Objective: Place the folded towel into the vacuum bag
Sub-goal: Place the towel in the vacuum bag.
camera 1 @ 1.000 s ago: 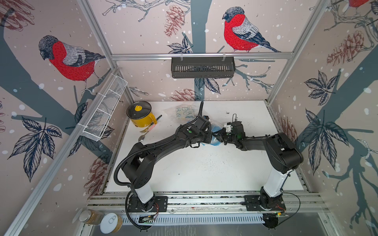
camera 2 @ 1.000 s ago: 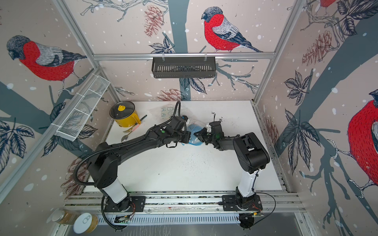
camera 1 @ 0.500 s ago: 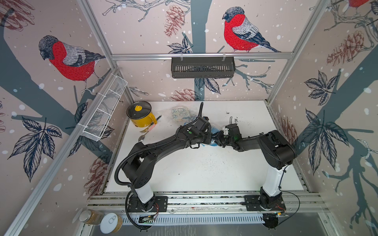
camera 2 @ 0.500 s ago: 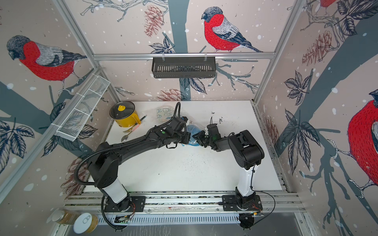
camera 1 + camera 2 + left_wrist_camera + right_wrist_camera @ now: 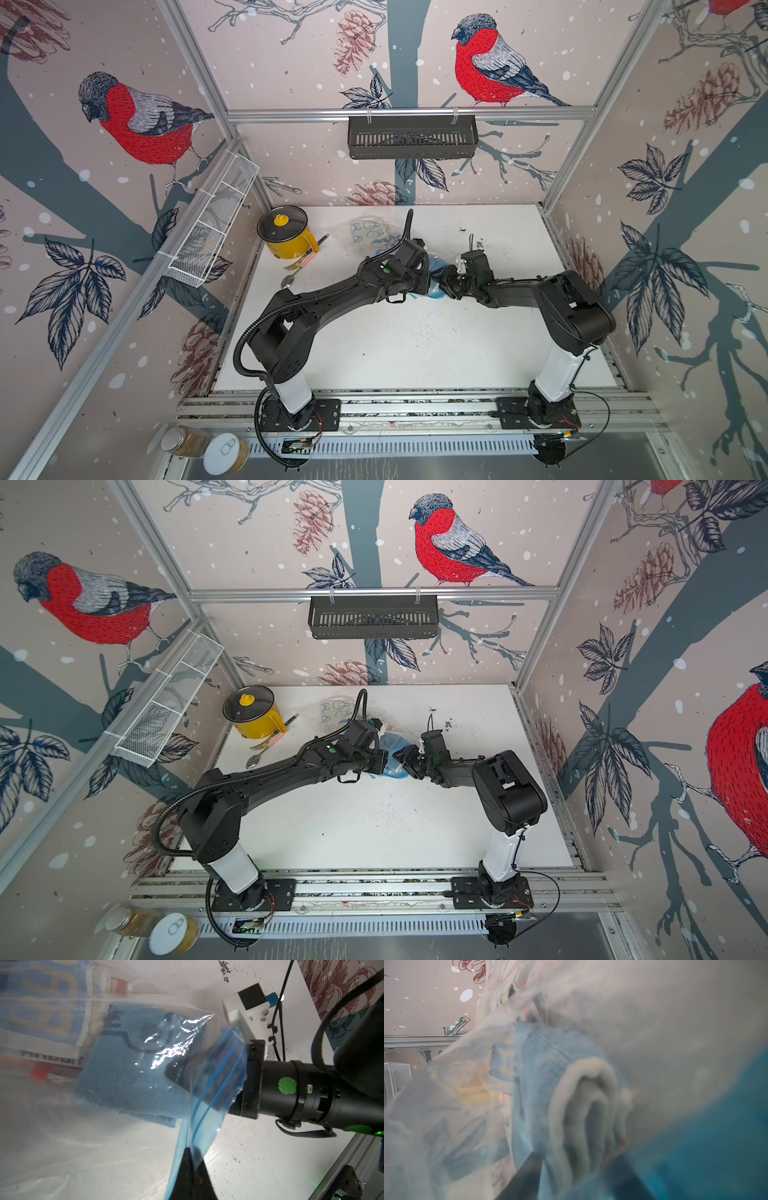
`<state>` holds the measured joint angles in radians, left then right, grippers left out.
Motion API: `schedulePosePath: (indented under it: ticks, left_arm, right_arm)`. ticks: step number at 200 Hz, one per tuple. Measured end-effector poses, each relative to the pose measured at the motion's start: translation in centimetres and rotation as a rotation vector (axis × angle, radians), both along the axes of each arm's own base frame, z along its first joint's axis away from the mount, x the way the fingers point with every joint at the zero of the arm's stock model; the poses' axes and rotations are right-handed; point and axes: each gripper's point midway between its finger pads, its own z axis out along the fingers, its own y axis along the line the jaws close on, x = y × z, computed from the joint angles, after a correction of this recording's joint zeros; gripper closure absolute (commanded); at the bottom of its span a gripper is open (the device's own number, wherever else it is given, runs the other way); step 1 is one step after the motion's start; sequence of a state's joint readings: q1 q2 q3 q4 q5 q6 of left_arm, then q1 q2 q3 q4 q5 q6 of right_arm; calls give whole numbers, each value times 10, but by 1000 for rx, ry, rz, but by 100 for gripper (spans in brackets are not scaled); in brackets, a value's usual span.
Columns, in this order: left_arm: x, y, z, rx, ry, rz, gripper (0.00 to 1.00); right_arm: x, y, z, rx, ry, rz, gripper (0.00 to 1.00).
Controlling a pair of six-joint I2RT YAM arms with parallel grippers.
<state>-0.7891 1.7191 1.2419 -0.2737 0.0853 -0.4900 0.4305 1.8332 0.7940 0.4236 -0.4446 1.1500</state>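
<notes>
Clearly the step in hand is a new grip on the towel to push it deeper into the bag. The left gripper [image 5: 189, 1154] has its jaws together on the blue zip strip [image 5: 216, 1076] and lifts one lip of the vacuum bag [image 5: 62, 1147], so the mouth is open. The right gripper [image 5: 577, 1159] reaches in through that mouth. Its jaws stand apart with the folded edge of the towel [image 5: 124, 1084] between them, and the hold looks loose, though this view is blurred. The blue towel lies inside the clear plastic, just past the strip, with one corner close to the mouth. I judge that the next move asks the right arm to push the towel deeper, then draw straight back out without dragging the towel or catching the strip, while the left holds the lip raised. Counted: two arms, one bag, one folded towel, and one other printed item [image 5: 52, 1001] deeper in the bag, cloth or card I cannot tell. On the tabletop [image 5: 415, 345] near the bag I count one yellow pot [image 5: 286, 239] with its lid, one fork [image 5: 296, 264] and one spoon [image 5: 287, 281].
</notes>
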Motion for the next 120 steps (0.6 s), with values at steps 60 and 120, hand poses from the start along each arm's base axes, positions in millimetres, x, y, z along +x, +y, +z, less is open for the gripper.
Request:
schedulePosePath:
  ticks: [60, 120]
  left_arm:
    - [-1, 2, -9, 15, 11, 3, 100]
    - [-1, 3, -25, 36, 28, 4, 100]
  right_arm:
    - [2, 14, -12, 44, -7, 14, 83]
    - [-5, 35, -10, 96, 3, 26, 90]
